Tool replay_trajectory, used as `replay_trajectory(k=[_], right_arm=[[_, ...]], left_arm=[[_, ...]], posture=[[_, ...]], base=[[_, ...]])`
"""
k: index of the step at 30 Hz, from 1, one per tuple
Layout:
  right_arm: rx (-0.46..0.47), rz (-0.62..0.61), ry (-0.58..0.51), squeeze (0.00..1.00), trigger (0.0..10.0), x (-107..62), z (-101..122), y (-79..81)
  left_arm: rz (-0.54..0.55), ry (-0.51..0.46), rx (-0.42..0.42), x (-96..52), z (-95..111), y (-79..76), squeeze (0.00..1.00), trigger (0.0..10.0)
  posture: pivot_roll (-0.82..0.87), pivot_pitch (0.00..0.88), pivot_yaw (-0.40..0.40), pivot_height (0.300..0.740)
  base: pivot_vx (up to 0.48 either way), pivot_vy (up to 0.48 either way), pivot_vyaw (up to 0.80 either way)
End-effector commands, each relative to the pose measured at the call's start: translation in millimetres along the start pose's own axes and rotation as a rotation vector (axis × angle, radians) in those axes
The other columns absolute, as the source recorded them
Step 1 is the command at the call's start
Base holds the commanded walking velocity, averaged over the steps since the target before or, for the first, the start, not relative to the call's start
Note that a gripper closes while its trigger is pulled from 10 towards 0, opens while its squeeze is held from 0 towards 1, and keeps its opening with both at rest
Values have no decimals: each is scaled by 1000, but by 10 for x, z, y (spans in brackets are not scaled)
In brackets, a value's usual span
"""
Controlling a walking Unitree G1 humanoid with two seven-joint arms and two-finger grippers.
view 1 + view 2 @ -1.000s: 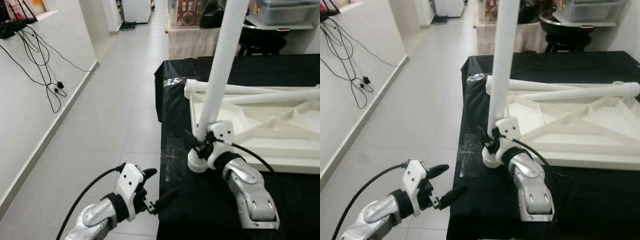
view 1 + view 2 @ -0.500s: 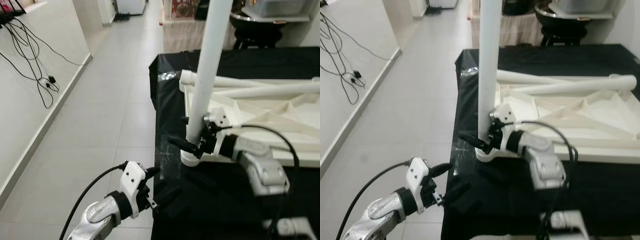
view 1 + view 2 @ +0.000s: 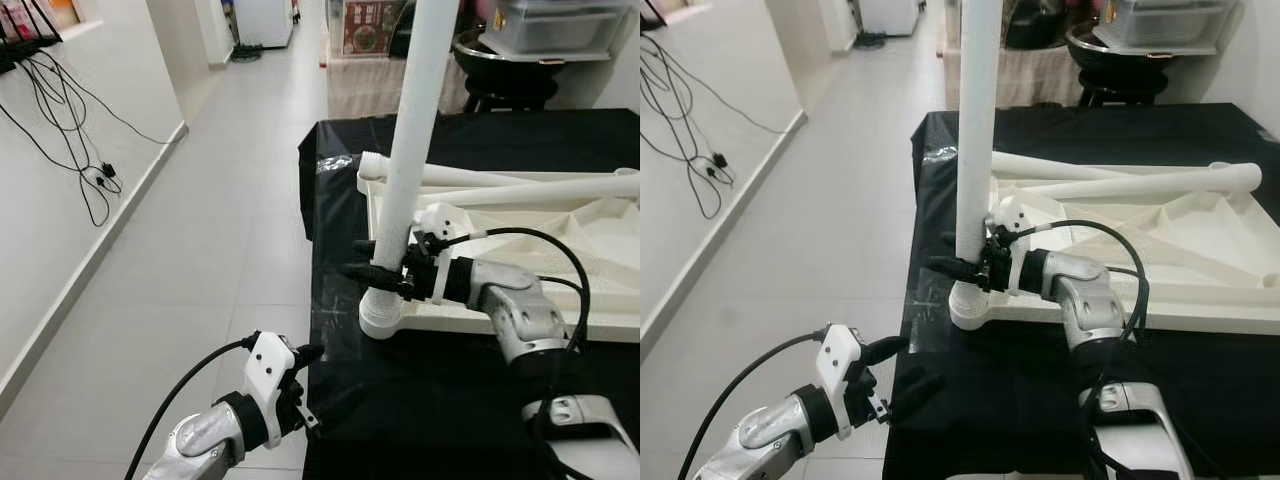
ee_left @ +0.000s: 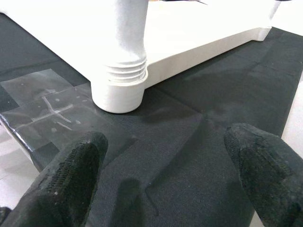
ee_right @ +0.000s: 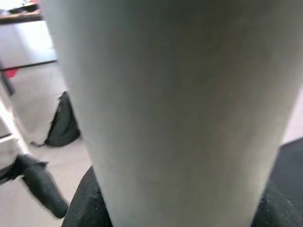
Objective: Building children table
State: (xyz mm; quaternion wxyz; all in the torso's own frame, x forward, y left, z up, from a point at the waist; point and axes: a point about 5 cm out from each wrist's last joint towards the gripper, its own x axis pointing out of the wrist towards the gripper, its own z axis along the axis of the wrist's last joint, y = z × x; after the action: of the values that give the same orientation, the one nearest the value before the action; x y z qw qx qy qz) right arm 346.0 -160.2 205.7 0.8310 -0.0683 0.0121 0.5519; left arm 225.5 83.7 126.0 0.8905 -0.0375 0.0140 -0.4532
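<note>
Upright, white table leg [image 3: 415, 130] in right hand [image 3: 372, 272].

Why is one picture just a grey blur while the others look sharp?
Right wrist view: the upright white leg sits too close to focus. Left wrist view: the threaded leg base is crisp, the left pincer's fingertips soft. Eye views: sharp, with glare on the tape patch at the black cloth's corner.
</note>
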Motion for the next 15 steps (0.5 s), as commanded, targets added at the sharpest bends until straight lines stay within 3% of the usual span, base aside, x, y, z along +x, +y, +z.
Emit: replay_trajectory(k=[1,4,7,8,9,10,11,12,13,14,15], right_arm=[[17,72,1,0,0,59,-54,85],[7,10,-4,0,0,24,-75,88],[27,-189,6,0,0,19,-180,132],[27,-189,6,0,0,19,-180,132],[51,-368,6,0,0,58,-255,172],[51,-368,6,0,0,58,-255,172],[87,-599,31,0,0,81,-392,311],[92,-707,55,0,0,126,-478,534],[93,-770,65,0,0,142,-507,687],[93,-770,65,0,0,142,-507,687],[89,-748,72,0,0,200,-513,793]], left_arm=[[-1,8,-17,-9,-32,-22,0,10000],[-2,8,-18,-22,-27,-19,0,10000],[-1,5,-19,-52,-15,-6,0,10000],[-1,5,-19,-52,-15,-6,0,10000],[0,5,-19,-65,-11,0,0,10000],[0,5,-19,-65,-11,0,0,10000],[1,4,-19,-79,-3,12,0,10000],[-1,5,-21,-86,1,21,0,10000],[-3,6,-22,-90,4,26,0,10000],[-3,6,-22,-90,4,26,0,10000],[-7,8,-22,-90,2,35,0,10000]], posture=[[-48,128,18,740],[-51,135,18,740],[-64,150,14,740],[-64,150,14,740],[-70,157,13,740],[-70,157,13,740],[-82,165,22,740],[-83,172,34,740],[-83,172,34,740],[-83,172,34,740],[-100,164,44,740]], base=[[0,0,0],[0,0,0],[0,0,0],[0,0,0],[0,0,0],[0,0,0],[0,0,0],[0,0,0],[0,0,0],[0,0,0],[0,0,0]])
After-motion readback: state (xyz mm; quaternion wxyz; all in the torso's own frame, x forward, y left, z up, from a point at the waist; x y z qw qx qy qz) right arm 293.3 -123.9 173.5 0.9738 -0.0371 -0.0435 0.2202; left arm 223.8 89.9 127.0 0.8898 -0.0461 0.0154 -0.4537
